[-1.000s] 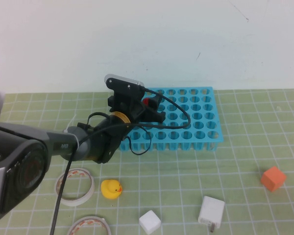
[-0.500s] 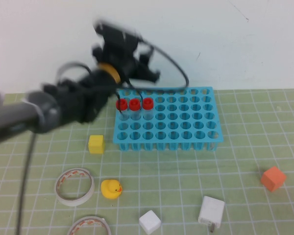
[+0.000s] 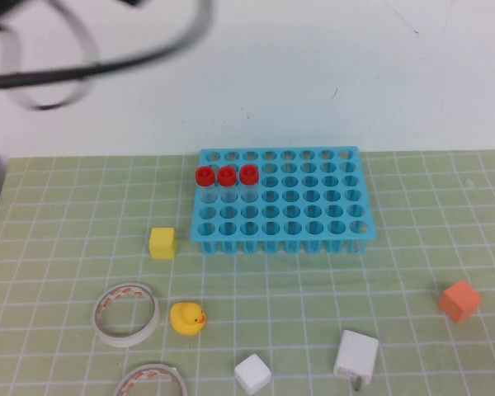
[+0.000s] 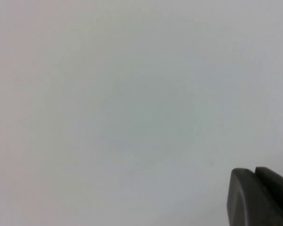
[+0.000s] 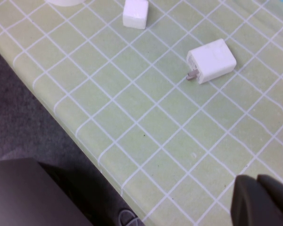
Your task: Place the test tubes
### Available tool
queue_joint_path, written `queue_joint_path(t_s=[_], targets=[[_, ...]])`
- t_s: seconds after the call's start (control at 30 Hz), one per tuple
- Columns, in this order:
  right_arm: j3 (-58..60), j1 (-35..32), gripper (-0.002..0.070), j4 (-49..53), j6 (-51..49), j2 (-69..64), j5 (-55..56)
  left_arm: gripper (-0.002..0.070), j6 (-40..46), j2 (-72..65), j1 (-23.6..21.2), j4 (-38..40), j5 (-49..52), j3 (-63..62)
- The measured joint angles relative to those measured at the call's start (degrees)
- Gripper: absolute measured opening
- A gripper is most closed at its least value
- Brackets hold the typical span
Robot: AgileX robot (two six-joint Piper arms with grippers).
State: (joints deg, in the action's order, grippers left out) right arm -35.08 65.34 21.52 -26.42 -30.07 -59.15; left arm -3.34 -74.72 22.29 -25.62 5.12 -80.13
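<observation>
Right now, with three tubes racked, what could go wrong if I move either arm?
Left tool, shut, faces bare wall, off the high view; its loose cable could snag the red-capped tubes in the blue rack coming down. Right tool, shut, hangs above the table's near edge beside the white charger; a low sweep could knock it.

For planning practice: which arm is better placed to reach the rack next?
Probably right: the right end effector, shut, hangs over the mat by the charger; the left end effector, shut, faces only wall.
</observation>
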Motion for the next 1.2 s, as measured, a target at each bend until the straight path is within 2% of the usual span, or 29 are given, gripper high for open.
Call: queue_joint_path(t_s=[0.17,0.47,0.67,0.93,1.2], targets=[[0.0,0.0,-0.0001,0.0,0.0,0.0,0.0,0.0,0.0,9.42,0.0,-1.17,15.05,0.28],[0.0,0.0,-0.0001,0.0,0.0,0.0,0.0,0.0,0.0,24.01,0.0,0.59,17.4,3.17],[0.0,0.0,-0.0001,0.0,0.0,0.0,0.0,0.0,-0.1,34.6,0.0,0.59,11.82,9.54],[0.0,0.0,-0.0001,0.0,0.0,0.0,0.0,0.0,-0.58,46.89,0.0,0.35,-2.52,19.08],[0.0,0.0,-0.0001,0.0,0.0,0.0,0.0,0.0,-2.65,50.94,0.0,0.13,-4.76,22.5]])
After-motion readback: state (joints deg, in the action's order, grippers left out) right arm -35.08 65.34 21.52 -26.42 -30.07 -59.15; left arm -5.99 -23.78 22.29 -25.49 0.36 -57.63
